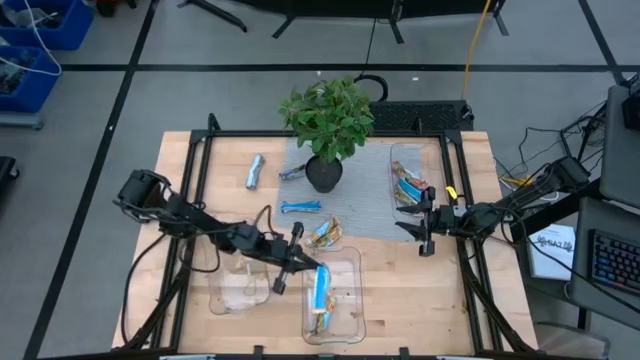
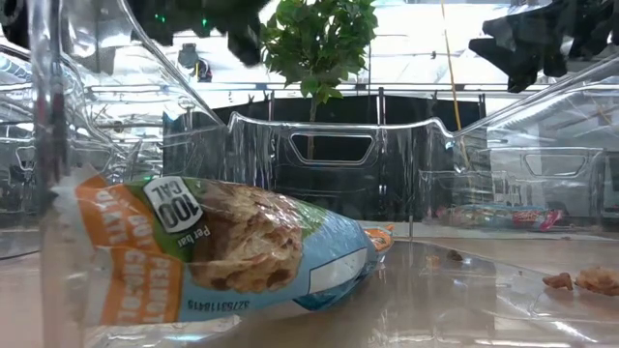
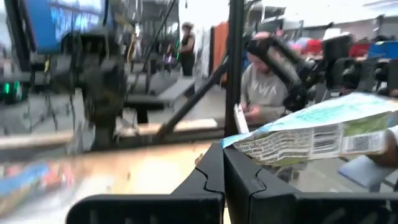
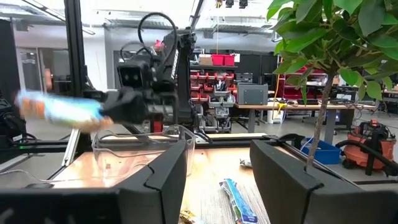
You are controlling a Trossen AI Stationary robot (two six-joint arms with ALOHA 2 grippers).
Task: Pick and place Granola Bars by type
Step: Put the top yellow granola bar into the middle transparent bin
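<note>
Granola bar in a shiny light-blue wrapper with green and white panels (image 1: 319, 289): held above the clear rectangular plastic tray (image 1: 352, 318) at the near centre of the table, one end pinched in the left gripper (image 1: 297, 264), whose fingers (image 3: 214, 171) are pressed together on the wrapper edge. In the left wrist view the bar (image 3: 323, 130) juts out sideways past the fingertips.

Left arm: reaches from the left edge of the wooden table (image 1: 180, 160) diagonally toward the near centre, the wrist high over the trays.

Second bar, blue and orange wrapper printed "100 CAL" (image 2: 222, 253): lies flat on the floor of the near tray, close to the low camera.

Loose bars on the table: a silver-blue one (image 1: 255, 171) at far left, a dark blue one (image 1: 293, 173) just left of the black pot (image 1: 324, 175), a blue one (image 1: 301, 207) near of that, and an orange-and-green one (image 1: 325, 233) at the near edge of the grey mat (image 1: 370, 200).

Right-hand clear tray (image 1: 398, 155): holds several blue and red bars (image 1: 405, 188).

Empty-looking clear tray (image 1: 235, 290): lies left of the near centre tray, under the left arm.

Right gripper (image 1: 423, 227): hovers at the right side near the right-hand tray, fingers (image 4: 155, 177) spread apart, holding nothing. The right arm stretches in from the right edge, roughly level.

Small green leafy plant (image 1: 328, 113): stands in the pot at far centre.
</note>
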